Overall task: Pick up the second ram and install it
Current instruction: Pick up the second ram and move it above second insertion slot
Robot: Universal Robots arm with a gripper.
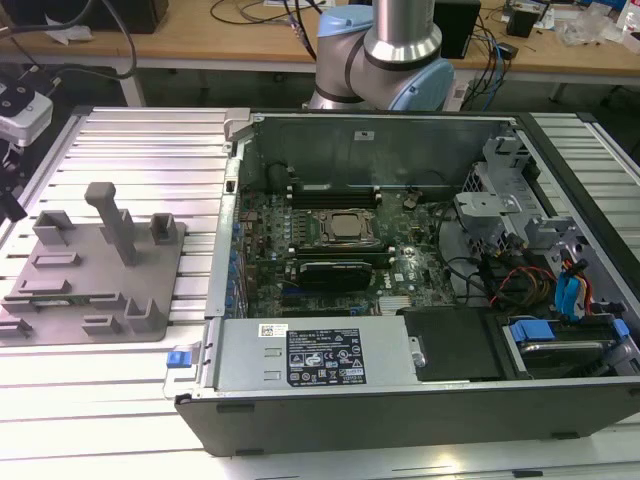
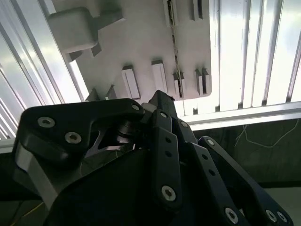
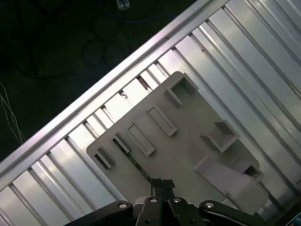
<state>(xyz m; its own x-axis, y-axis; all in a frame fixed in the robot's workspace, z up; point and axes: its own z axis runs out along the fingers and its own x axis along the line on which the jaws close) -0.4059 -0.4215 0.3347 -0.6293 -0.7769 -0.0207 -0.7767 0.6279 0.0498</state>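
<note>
1. In the exterior view an open computer case [image 1: 400,420] lay on a ribbed metal table [image 1: 150,150]. The arm's base [image 1: 385,50] stood at twelve o'clock from the case.
2. A grey plate [image 1: 90,290] carrying raised blocks lay flat on the table on the exterior view's left. It was at nine o'clock from the case and just beside it.
3. A tall post [image 1: 115,220] rose from the plate, nearer its twelve o'clock edge.
4. The memory stick [image 3: 131,160] stood on its long edge in a slot of the plate. The first wrist view showed it edge-on as a thin green line among the low blocks.
5. In the second wrist view the stick [image 2: 173,37] ran as a narrow dark line between two rows of blocks.
6. In the exterior view, a thin dark strip towards the plate's seven o'clock corner looked like the same stick, though I could not be sure.
7. The gripper [image 3: 160,184] hung above the plate, and in the first wrist view the stick's line ran up to its tip.
8. The gripper was fully shut, and nothing showed in its hold.
9. Inside the case lay the main board [image 1: 270,240], with the processor socket [image 1: 345,228] near its middle.
10. A power supply [image 1: 315,355] sat at six o'clock from the socket.
</note>
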